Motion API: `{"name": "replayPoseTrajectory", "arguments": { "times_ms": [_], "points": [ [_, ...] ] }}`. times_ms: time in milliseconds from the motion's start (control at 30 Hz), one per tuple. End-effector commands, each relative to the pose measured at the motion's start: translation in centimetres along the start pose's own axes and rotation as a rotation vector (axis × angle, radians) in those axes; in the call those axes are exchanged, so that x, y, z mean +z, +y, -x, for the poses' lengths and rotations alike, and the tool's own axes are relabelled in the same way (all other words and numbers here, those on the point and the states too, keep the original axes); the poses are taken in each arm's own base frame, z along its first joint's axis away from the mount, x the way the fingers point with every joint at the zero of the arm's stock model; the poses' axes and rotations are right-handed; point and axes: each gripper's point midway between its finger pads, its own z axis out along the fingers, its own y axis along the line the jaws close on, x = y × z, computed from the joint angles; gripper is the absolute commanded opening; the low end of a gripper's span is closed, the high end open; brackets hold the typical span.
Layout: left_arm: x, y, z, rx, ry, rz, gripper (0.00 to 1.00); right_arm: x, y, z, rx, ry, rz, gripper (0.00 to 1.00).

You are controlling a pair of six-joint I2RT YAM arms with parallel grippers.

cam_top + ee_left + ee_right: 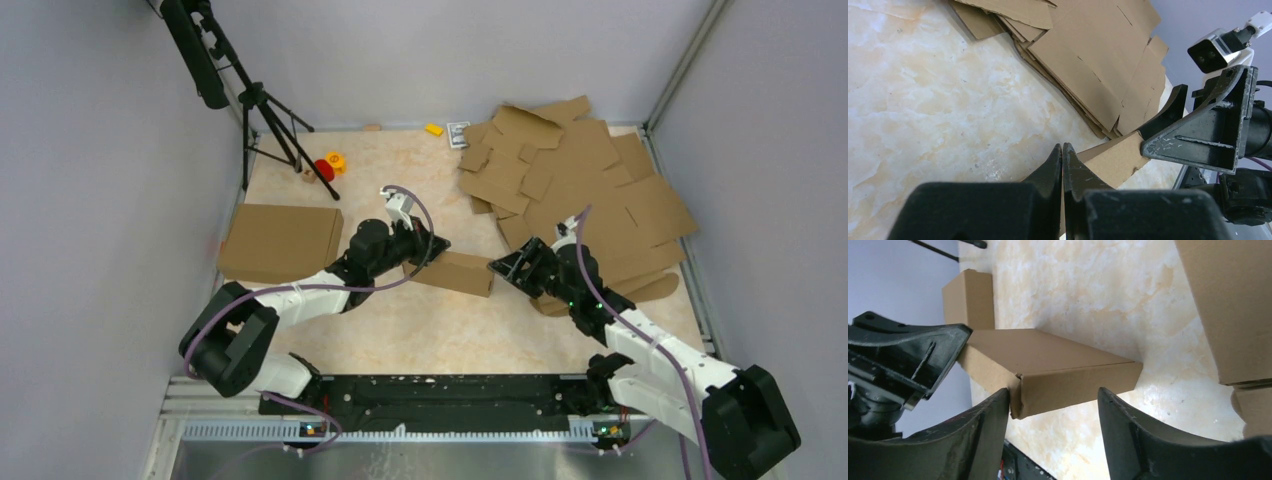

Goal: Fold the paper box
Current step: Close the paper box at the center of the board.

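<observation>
The paper box (455, 272) is a closed shallow brown cardboard box lying mid-table; it also shows in the left wrist view (1113, 160) and the right wrist view (1048, 355). My left gripper (425, 250) is shut, its tips (1062, 147) over the middle of the box's back edge, touching or just above it. My right gripper (505, 268) is open at the box's right end. In the right wrist view (1053, 390) the box's end sits between its fingers, with the left finger (993, 415) against the box's corner. Each gripper shows in the other's wrist view.
A second folded cardboard box (280, 242) lies at the left. A pile of flat cardboard blanks (580, 190) covers the back right, just behind my right arm. A black tripod (270, 120) and small red (325, 168) and yellow (433, 129) objects stand at the back.
</observation>
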Motion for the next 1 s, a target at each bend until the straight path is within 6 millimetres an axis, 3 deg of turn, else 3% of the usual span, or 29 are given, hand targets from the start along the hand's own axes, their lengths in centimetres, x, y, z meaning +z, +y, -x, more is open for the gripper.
{"name": "replayPoseTrajectory", "arguments": {
  "times_ms": [0, 133, 300, 400, 500, 533, 633, 767, 900, 967],
  "points": [
    [-1.1, 2.0, -5.8, -0.022, 0.204, 0.075, 0.0, -1.3, -3.3, 0.4, -0.154, 0.029, -0.228, 0.69],
    [-1.0, 1.8, -5.3, -0.013, 0.2, 0.073, 0.0, -2.6, -0.3, 3.2, -0.288, -0.03, -0.21, 0.77],
    [-0.8, 0.3, -3.6, 0.005, 0.203, 0.046, 0.0, -3.4, 3.6, 2.9, -0.349, 0.062, -0.11, 0.74],
    [-0.6, -1.0, -1.6, 0.029, 0.184, 0.026, 0.02, -4.0, 4.8, 3.4, -0.351, 0.054, -0.096, 0.61],
    [-0.5, -2.1, 0.3, 0.056, 0.19, 0.027, 0.07, -4.3, 6.6, 3.4, -0.351, 0.05, -0.019, 0.34],
    [-0.5, -2.5, 0.9, 0.063, 0.196, 0.027, 0.09, -4.4, 7.2, 3.4, -0.347, 0.056, 0.0, 0.2],
    [-1.2, -3.5, 2.2, 0.076, 0.195, 0.029, 0.13, -4.4, 8.4, 2.6, -0.338, 0.116, 0.052, 0.01],
    [-2.3, -4.6, 3.5, 0.083, 0.166, 0.019, 0.18, -4.0, 9.0, 0.5, -0.322, 0.222, 0.131, 0.0],
    [-3.5, -5.4, 2.7, 0.061, 0.207, -0.008, 0.17, -3.0, 7.8, -0.7, -0.298, 0.266, 0.138, 0.0],
    [-3.6, -5.4, 2.2, 0.052, 0.22, -0.016, 0.11, -2.7, 7.8, -0.5, -0.302, 0.256, 0.136, 0.0]
  ]
}}
